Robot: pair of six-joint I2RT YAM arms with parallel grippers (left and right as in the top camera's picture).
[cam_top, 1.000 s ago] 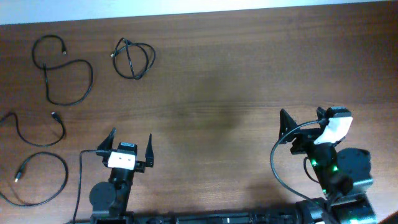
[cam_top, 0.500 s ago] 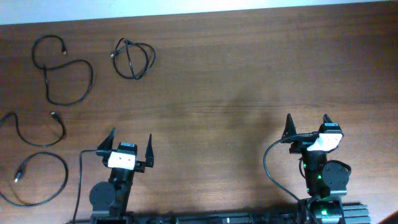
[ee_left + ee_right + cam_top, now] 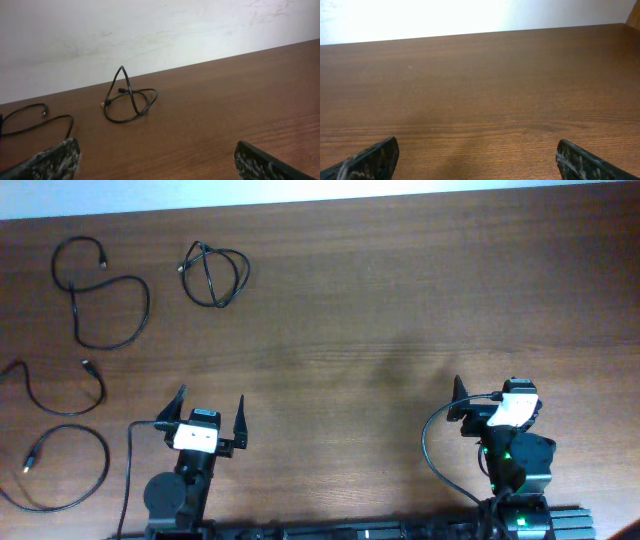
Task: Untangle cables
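Note:
Several thin black cables lie apart on the left of the brown table (image 3: 380,290): an S-shaped cable (image 3: 105,283) at the far left, a small crossed loop (image 3: 215,275) beside it, a curved cable (image 3: 65,414) at the left edge, and a round loop (image 3: 105,465) near the front. My left gripper (image 3: 210,405) stands open near the front edge, away from them all. In the left wrist view the crossed loop (image 3: 132,97) arches up ahead of my left gripper (image 3: 156,150). My right gripper (image 3: 488,392) is open at the front right, over bare wood (image 3: 477,147).
A white wall (image 3: 150,30) runs along the table's far edge. Thicker black wires (image 3: 430,450) hang from the arms at the near edge. The end of another cable (image 3: 55,118) shows at the left in the left wrist view.
The right arm has drawn back toward the near edge and turned to face straight ahead. The left arm and the cables have not moved.

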